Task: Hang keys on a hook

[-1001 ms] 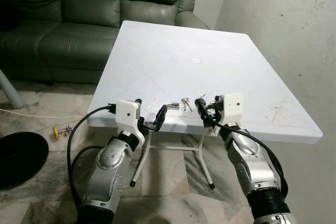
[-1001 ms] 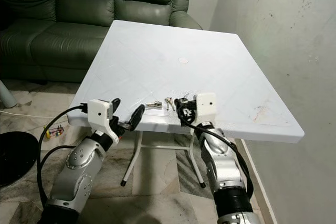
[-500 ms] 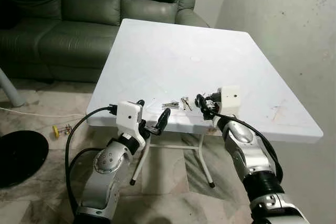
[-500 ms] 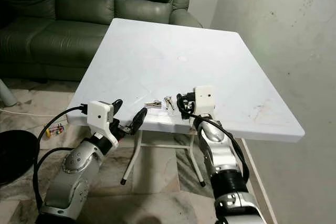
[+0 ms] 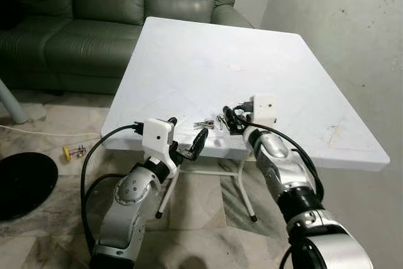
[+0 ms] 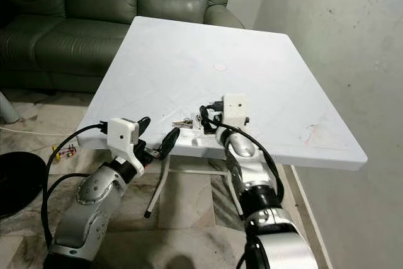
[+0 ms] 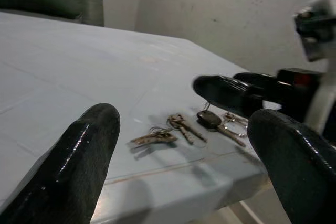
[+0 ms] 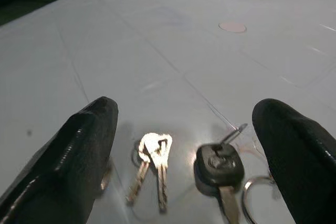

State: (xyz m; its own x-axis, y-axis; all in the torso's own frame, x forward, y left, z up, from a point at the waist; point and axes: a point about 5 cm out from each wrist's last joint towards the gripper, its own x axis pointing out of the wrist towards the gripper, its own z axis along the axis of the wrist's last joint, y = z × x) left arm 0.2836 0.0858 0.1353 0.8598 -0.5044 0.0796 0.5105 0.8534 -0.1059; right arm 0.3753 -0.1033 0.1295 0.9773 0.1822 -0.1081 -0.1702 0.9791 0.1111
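From my head cameras the keys [image 5: 211, 123] near the bench [image 5: 189, 61] front edge are too small for me to count, and the right gripper [image 5: 228, 120] covers the part of the bunch at their 3 o'clock side. In the right wrist view the black-headed key [image 8: 219, 167] and a ring [image 8: 255, 192] run off the picture's edge, so their lower ends are cut away. In the left wrist view the right arm's white housing [image 7: 320, 19] is blurred. The sofa [image 5: 75, 11] is cropped at 12 o'clock.
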